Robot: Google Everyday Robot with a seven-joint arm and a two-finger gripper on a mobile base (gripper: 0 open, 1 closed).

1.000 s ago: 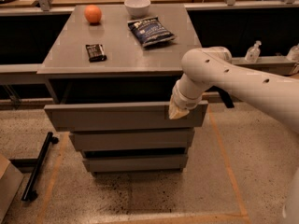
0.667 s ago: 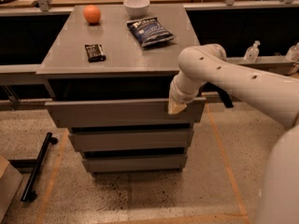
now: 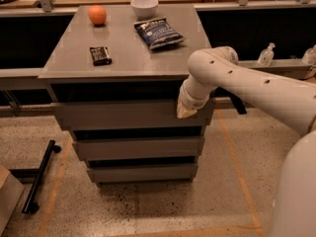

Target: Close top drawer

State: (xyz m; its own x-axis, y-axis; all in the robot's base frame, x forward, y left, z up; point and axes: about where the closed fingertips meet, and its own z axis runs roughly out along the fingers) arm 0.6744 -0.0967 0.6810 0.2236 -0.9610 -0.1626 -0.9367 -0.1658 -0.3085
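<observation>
I'm looking at the bench (image 3: pixel 128 53), with the top drawer (image 3: pixel 118 115) sticking out partway under its top. The end effector (image 3: pixel 186 110) is sitting against the right end of the drawer's front; I can't tell whether it's open or closed. Pushing this far off-centre, I'm risking the drawer skewing and jamming.

No legible text; gripper (image 3: pixel 185 111) at the top drawer (image 3: pixel 123 115) front, right end.

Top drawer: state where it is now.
In the camera view, the top drawer juts out under the tabletop, with the gripper at its front panel's right end.
</observation>
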